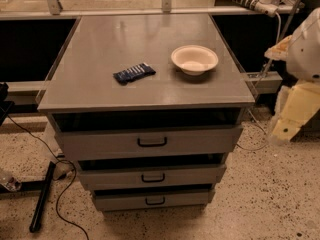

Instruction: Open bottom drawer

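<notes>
The grey metal cabinet has three drawers, all slightly out. The bottom drawer is the narrowest, lowest one, with a small black loop handle. Above it are the mid-sized drawer and the widest top drawer. My arm, white and cream, is at the right edge of the view. Its gripper hangs to the right of the cabinet higher than the cabinet's top, well apart from the bottom drawer's handle.
A white bowl and a dark blue snack packet lie on the cabinet top. A black pole and cables lie on the speckled floor to the left. A metal frame rail runs behind the cabinet.
</notes>
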`<action>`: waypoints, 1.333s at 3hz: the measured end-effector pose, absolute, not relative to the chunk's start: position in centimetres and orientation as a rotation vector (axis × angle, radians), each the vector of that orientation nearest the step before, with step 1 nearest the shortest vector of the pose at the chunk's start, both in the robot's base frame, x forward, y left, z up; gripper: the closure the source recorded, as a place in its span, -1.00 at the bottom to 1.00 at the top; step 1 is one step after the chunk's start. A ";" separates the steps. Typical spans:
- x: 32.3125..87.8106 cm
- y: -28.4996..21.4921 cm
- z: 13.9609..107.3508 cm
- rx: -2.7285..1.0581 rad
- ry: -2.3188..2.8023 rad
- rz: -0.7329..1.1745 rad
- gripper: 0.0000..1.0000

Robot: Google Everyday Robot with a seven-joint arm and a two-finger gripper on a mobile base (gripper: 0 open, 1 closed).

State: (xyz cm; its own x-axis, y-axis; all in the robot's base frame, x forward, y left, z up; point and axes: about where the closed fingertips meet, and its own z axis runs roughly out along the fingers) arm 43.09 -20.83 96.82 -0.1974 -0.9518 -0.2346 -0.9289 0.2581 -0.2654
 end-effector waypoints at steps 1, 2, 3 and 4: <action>41.7 -19.9 93.1 -1.742 2.153 -0.037 -1.00; 40.7 -19.5 87.3 -1.728 2.134 0.020 -1.00; 39.9 -19.1 82.4 -1.705 2.064 0.082 -1.00; 40.2 -19.0 82.4 -1.723 2.021 0.057 -1.00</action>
State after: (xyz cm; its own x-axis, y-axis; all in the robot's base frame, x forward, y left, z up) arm 40.24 -19.02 82.38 -0.0918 -0.9202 -0.3806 -0.9400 0.2062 -0.2718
